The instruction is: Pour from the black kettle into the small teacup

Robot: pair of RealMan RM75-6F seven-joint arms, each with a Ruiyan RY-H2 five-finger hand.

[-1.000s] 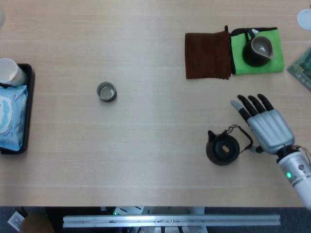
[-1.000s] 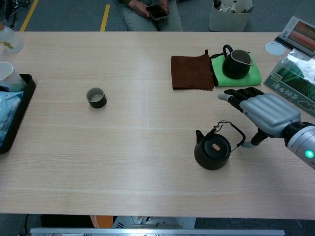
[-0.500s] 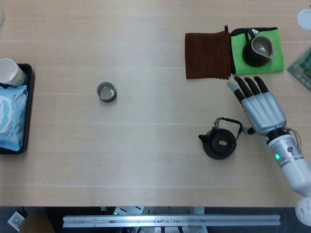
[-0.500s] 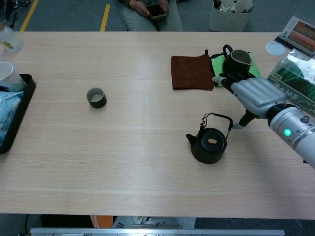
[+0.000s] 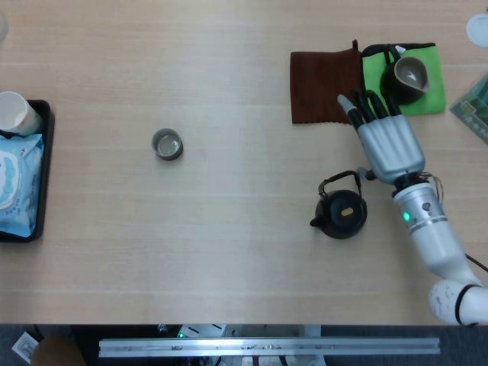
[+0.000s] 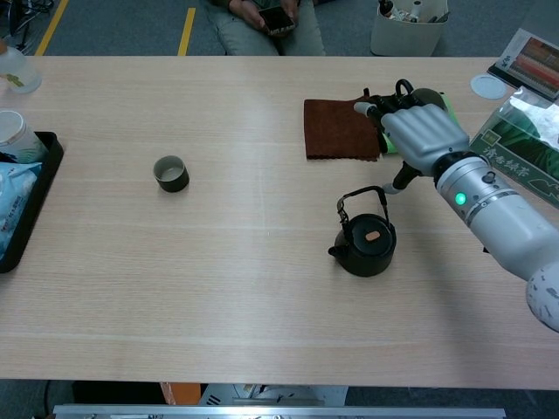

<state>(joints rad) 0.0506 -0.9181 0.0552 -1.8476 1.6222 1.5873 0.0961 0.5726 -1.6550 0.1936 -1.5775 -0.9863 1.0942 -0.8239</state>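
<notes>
The black kettle (image 5: 341,215) (image 6: 367,249) stands right of the table's middle, its wire handle raised and its spout pointing lower left. My right hand (image 5: 387,141) (image 6: 419,135) hovers just behind and to the right of it. The fingers are stretched out flat over the cloths, while the thumb hooks the handle's right end. The small teacup (image 5: 167,144) (image 6: 171,174) sits upright far to the left, well apart from the kettle. My left hand shows in neither view.
A brown cloth (image 5: 324,88) and a green cloth (image 5: 377,91) bearing a dark pitcher (image 5: 408,76) lie at the back right, under the fingertips. A black tray (image 5: 44,168) with a paper cup (image 5: 15,113) and a wipes pack (image 5: 15,191) is at the left edge.
My right hand has swung up and to the left, toward the cloths. The kettle has come with it, shifting left and turning its spout from upper left to lower left, with its handle raised.
</notes>
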